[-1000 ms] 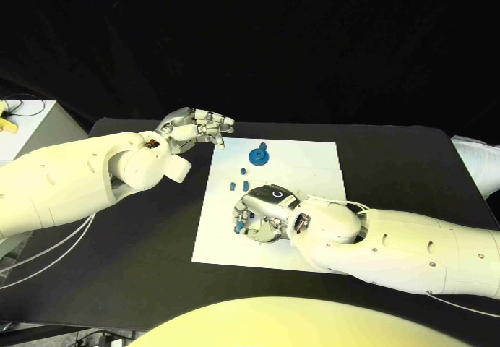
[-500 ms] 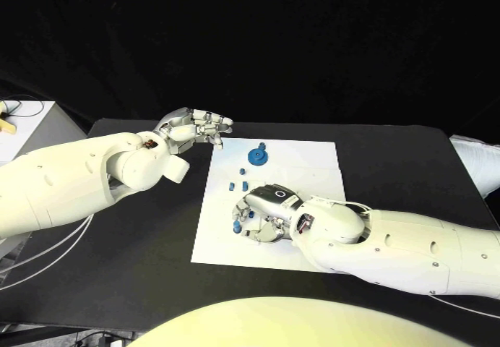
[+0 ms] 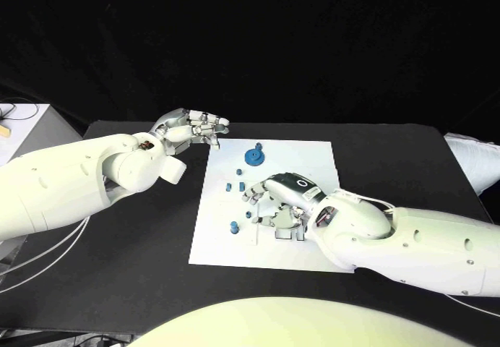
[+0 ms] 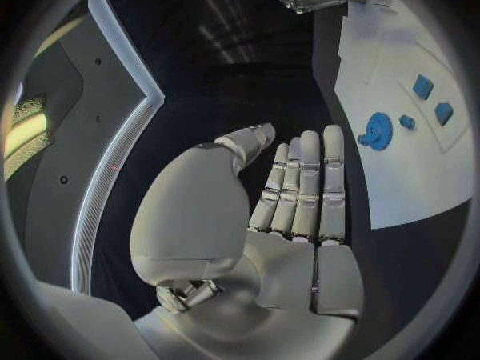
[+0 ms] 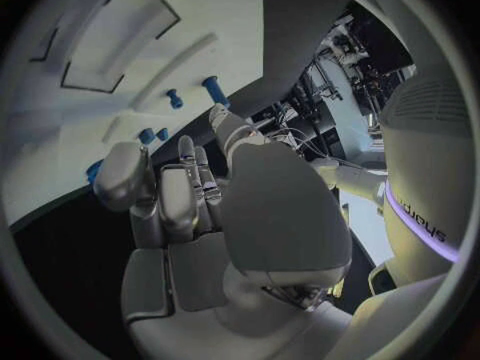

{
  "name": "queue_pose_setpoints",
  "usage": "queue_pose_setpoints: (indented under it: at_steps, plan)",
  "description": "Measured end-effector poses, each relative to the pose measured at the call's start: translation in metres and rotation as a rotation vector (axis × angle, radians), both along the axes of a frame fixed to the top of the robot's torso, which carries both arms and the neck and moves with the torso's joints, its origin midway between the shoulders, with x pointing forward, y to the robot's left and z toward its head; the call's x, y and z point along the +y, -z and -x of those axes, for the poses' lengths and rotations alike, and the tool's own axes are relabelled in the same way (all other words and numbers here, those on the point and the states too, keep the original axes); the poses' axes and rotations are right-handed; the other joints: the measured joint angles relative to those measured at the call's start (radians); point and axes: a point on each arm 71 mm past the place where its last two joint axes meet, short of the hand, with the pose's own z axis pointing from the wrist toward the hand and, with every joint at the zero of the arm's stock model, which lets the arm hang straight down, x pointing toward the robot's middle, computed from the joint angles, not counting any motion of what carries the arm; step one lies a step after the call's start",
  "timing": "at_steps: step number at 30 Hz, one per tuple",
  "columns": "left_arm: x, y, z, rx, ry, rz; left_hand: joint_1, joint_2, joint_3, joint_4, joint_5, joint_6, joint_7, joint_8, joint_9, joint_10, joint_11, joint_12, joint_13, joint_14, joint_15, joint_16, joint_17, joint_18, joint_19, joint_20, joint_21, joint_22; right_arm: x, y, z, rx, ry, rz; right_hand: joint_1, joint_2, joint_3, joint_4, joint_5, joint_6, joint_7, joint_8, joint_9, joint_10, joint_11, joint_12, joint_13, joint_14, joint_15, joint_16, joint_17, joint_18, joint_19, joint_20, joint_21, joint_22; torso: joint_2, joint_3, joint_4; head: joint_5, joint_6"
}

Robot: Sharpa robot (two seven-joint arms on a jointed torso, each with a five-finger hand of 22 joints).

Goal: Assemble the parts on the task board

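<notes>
The white task board (image 3: 313, 155) lies in the middle of the table. A round blue part (image 3: 255, 155) sits near its far edge, with small blue parts (image 3: 228, 187) below it and one more (image 3: 233, 227) at the board's left side. My right hand (image 3: 279, 211) hovers low over the board's middle with fingers spread, holding nothing; the right wrist view shows its bare palm (image 5: 200, 216) and blue pegs (image 5: 210, 88) beyond it. My left hand (image 3: 194, 128) hangs by the board's far left corner, its fingers (image 4: 300, 192) straight and holding nothing.
The board (image 5: 200, 8) has dark-outlined recesses (image 5: 110, 32) in the right wrist view. The left wrist view shows the round part (image 4: 377, 128) and small blue pieces (image 4: 423, 86) on the board (image 4: 440, 168). Black table (image 3: 396, 159) surrounds the board.
My right hand has shifted right and a little farther across the board, leaving a small blue part standing free at the board's left side. The left hand has barely moved.
</notes>
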Motion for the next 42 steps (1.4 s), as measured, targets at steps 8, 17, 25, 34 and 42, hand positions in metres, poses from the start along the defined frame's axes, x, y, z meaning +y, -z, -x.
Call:
queue_pose_setpoints:
  at_steps: [8, 17, 25, 34, 42]
  plan:
    - [0.002, 0.003, 0.002, 0.007, -0.001, 0.0, 0.0, 0.0, 0.0, 0.0, 0.0, 0.0, 0.0, 0.004, 0.0, 0.0, 0.0, 0.004, 0.0, 0.0, 0.0, 0.0, -0.001, 0.0, 0.0, 0.0, 0.0, -0.001, -0.072, -0.027, -0.022, 0.112, 0.197, -0.064, -0.018, -0.031, 0.063, 0.057, 0.013, 0.098, -0.031, 0.049, 0.001, 0.277, -0.041, 0.159, 0.091, 0.034, -0.045, 0.064, 0.124, -0.024, 0.035, -0.033, 0.199, 0.008, -0.003, 0.0006, -0.0048, -0.037, 0.0]
    - [0.002, 0.007, 0.011, 0.017, 0.008, 0.009, 0.0, 0.0, -0.004, 0.004, 0.0, -0.006, -0.002, 0.004, -0.002, 0.0, 0.0, 0.004, -0.001, 0.0, 0.0, 0.0, -0.002, 0.0, 0.0, 0.0, -0.005, -0.004, -0.144, -0.026, -0.019, 0.291, 0.406, -0.074, -0.108, -0.006, -0.051, 0.136, 0.085, 0.115, -0.048, 0.119, 0.03, 0.418, -0.072, 1.14, 1.204, 0.033, -0.062, 0.17, 0.326, -0.04, 0.036, -0.046, 0.344, 0.008, -0.007, 0.0026, -0.0142, -0.067, 0.001]
    - [0.0, 0.009, 0.019, 0.019, 0.018, 0.026, -0.024, -0.024, -0.049, 0.035, 0.0, -0.02, -0.005, 0.004, -0.006, 0.0, 0.0, 0.02, -0.004, 0.004, -0.004, 0.0, -0.004, 0.0, 0.011, 0.004, -0.041, -0.028, -0.171, -0.015, -0.004, 0.369, 0.508, -0.02, -0.143, 0.016, -0.169, 0.14, 0.093, 0.116, -0.048, 0.142, 0.033, 0.443, -0.072, 1.244, 1.227, 0.034, -0.062, 0.193, 0.329, -0.055, 0.036, -0.046, 0.4, 0.008, -0.009, 0.0038, -0.0187, -0.084, 0.002]
    - [0.001, 0.01, 0.022, 0.016, 0.018, 0.033, -0.029, -0.029, -0.077, 0.058, -0.003, -0.02, -0.005, 0.009, -0.006, 0.006, -0.006, 0.038, -0.002, 0.004, -0.004, 0.005, -0.005, 0.0, 0.027, 0.005, -0.065, -0.048, -0.162, 0.006, 0.008, 0.398, 0.519, 0.052, -0.157, 0.031, -0.242, 0.141, 0.093, 0.112, -0.052, 0.149, 0.033, 0.443, -0.072, 1.25, 1.227, 0.034, -0.062, 0.197, 0.329, -0.055, 0.036, -0.046, 0.422, 0.008, -0.009, 0.003, -0.0176, -0.089, 0.002]
    - [0.003, 0.01, 0.022, 0.017, 0.014, 0.033, -0.029, -0.029, -0.086, 0.061, -0.003, -0.023, -0.009, 0.012, -0.006, 0.015, -0.007, 0.049, 0.002, 0.004, -0.004, 0.005, -0.005, 0.0, 0.034, 0.005, -0.073, -0.053, -0.151, 0.016, 0.012, 0.393, 0.505, 0.088, -0.165, 0.038, -0.266, 0.143, 0.093, 0.112, -0.052, 0.149, 0.033, 0.443, -0.072, 1.25, 1.227, 0.034, -0.062, 0.202, 0.329, -0.055, 0.035, -0.046, 0.438, 0.007, -0.007, 0.0014, -0.0162, -0.089, 0.0]
